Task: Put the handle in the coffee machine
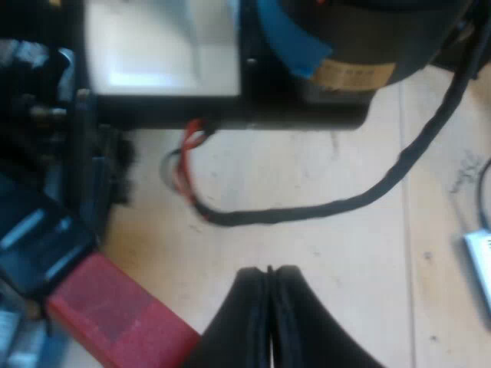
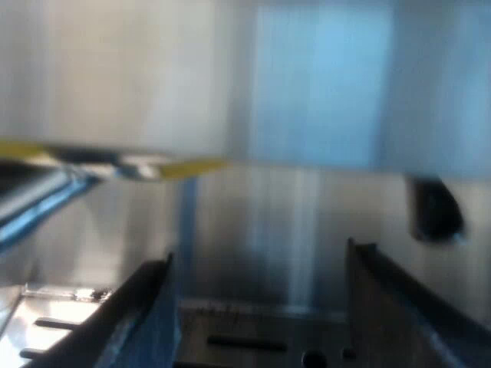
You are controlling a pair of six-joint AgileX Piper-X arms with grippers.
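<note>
My left gripper hangs over the pale wooden table with its two black fingers pressed together and nothing between them. Close beside it lies the red end of the holder's dark handle, apart from the fingers. My right gripper is open, its fingers spread wide right in front of the espresso machine's shiny metal front. The machine's slotted drip tray lies just under the fingers, and nothing sits between them.
A black base with blue tape and a pale box stand on the table beyond the left gripper. A small white device lies at the table's side. A dark knob-like part sticks out of the machine's front near one right finger.
</note>
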